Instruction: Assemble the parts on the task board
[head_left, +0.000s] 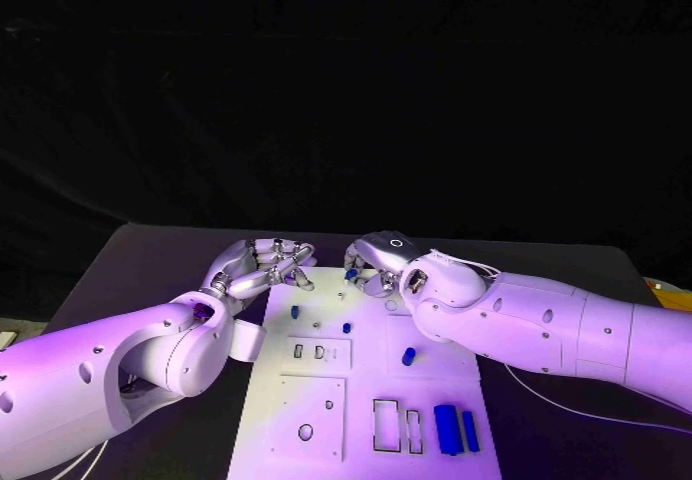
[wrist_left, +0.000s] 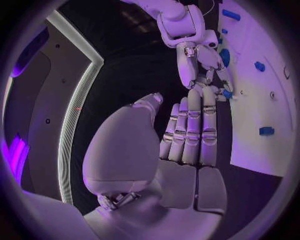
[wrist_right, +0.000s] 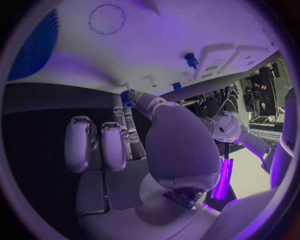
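At the far edge of the task board (head_left: 283, 400) both hands are working. Right hand (head_left: 378, 268) pinches a small blue part (head_left: 351, 274) between thumb and a fingertip, just above the board's far end; the right wrist view shows the same blue piece (wrist_right: 127, 98) at its fingertips. Left hand (head_left: 263, 265) sits just beside the board's far left corner, fingers together and curled, nothing in them as far as I can tell; in the left wrist view its fingers (wrist_left: 190, 131) lie side by side, empty.

Progress, my read: early to middle. Several blue parts lie loose on the board: one small piece (head_left: 296, 311) near the far left, another (head_left: 348, 325) toward the middle, a blue peg (head_left: 408, 354) right of centre, and two long blue bars (head_left: 456, 430) at the near right corner. Rectangular slots (head_left: 387, 424) just left of the bars look open, as does an oval hole (head_left: 306, 432) at the near left. Whether any piece is already seated I can't tell.

Board is white, flat, on the black worktop (head_left: 144, 270), with raised panels and cut-outs.
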